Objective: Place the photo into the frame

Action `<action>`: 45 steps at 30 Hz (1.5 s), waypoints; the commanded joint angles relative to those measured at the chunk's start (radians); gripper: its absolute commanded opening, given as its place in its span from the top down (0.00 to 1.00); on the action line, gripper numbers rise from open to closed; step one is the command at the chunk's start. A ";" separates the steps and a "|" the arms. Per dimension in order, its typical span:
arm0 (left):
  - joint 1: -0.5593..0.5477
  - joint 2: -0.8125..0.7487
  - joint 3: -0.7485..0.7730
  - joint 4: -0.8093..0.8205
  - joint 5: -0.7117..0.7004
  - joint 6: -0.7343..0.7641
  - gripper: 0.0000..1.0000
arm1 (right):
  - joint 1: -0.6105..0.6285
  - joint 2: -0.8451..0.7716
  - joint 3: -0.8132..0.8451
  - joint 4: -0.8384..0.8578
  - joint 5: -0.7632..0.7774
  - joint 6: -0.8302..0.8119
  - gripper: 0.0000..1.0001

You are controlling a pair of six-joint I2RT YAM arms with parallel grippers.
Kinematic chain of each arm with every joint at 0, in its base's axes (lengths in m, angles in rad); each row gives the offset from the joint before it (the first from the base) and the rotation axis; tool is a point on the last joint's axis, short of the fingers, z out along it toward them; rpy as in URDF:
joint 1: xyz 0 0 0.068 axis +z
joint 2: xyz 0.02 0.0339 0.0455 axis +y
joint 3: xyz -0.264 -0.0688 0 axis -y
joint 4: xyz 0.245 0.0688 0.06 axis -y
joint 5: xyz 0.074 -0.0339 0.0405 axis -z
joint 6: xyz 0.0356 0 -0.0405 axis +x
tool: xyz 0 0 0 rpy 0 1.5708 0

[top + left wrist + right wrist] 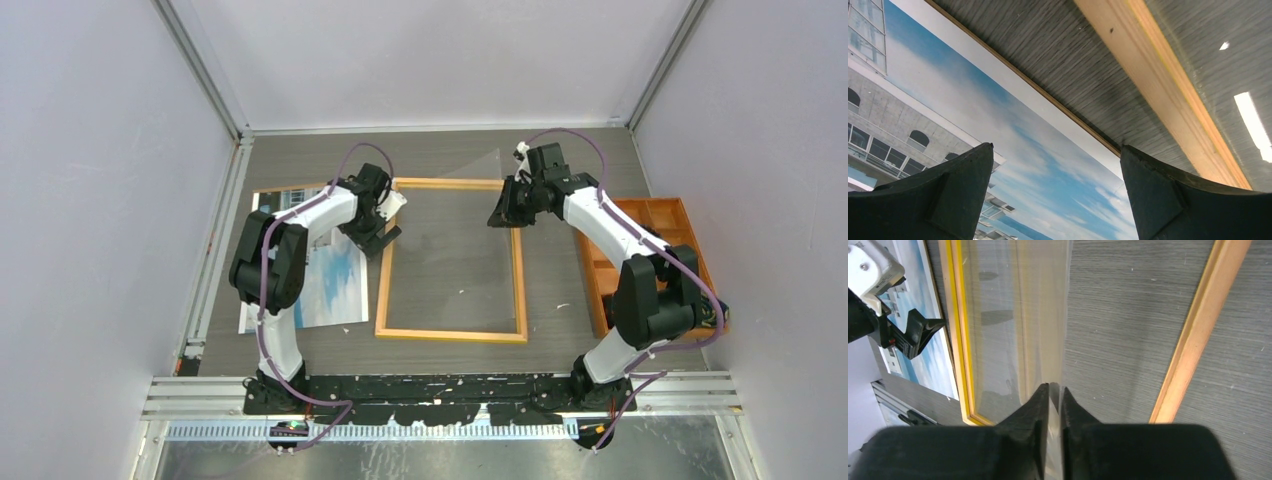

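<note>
At the wrist and from above, the right gripper [1054, 388] is seen pinching a clear sheet [1018, 315] over the frame [1193, 335] (left gripper [1056, 146] spread).

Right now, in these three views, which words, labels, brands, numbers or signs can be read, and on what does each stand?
None can be read. Only sky, clouds and buildings show on the photo; the frame, the clear sheet and the orange tray carry no print that I can see.
</note>
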 commanded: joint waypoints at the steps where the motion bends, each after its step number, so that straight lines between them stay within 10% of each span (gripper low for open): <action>1: -0.011 0.001 0.019 0.040 0.015 -0.010 0.00 | -0.009 0.021 -0.017 0.064 -0.037 0.026 0.77; 7: -0.018 0.004 0.008 0.044 0.014 -0.006 0.00 | -0.010 0.055 -0.031 0.114 -0.072 0.066 0.49; 24: -0.020 -0.032 -0.024 0.056 0.016 0.005 0.00 | -0.010 0.074 -0.021 0.047 0.107 0.045 0.17; 45: -0.018 -0.055 -0.029 0.059 0.019 0.003 0.00 | -0.011 0.158 0.004 0.018 0.164 0.016 0.11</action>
